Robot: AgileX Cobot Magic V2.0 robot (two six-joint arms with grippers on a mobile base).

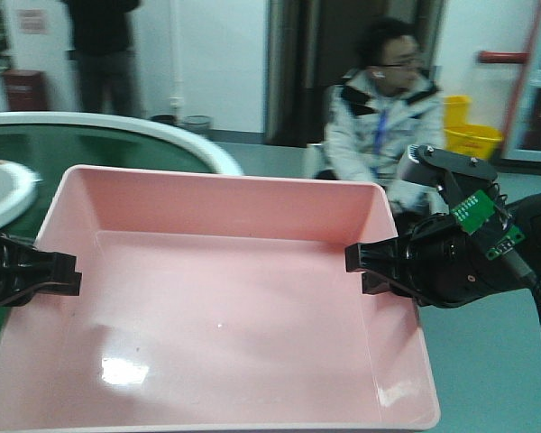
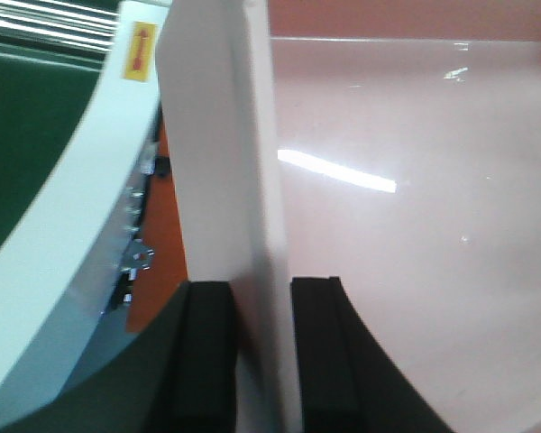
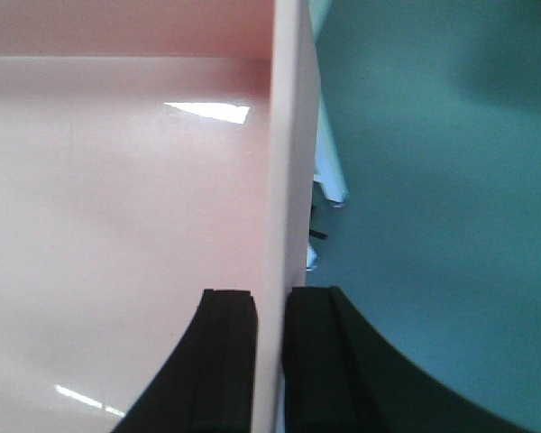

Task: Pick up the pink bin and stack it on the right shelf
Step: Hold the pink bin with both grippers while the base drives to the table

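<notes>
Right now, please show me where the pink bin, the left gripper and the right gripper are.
pink bin (image 1: 221,203): front view, inner face of its far wall.
left gripper (image 2: 263,293): left wrist view, midway between its fingertips, at the clamped bin wall.
right gripper (image 3: 270,302): right wrist view, midway between its fingertips, at the clamped wall.

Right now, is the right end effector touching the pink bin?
Touching. In the right wrist view, the right end effector clamps the wall of the pink bin, a finger flush on each side.
</notes>
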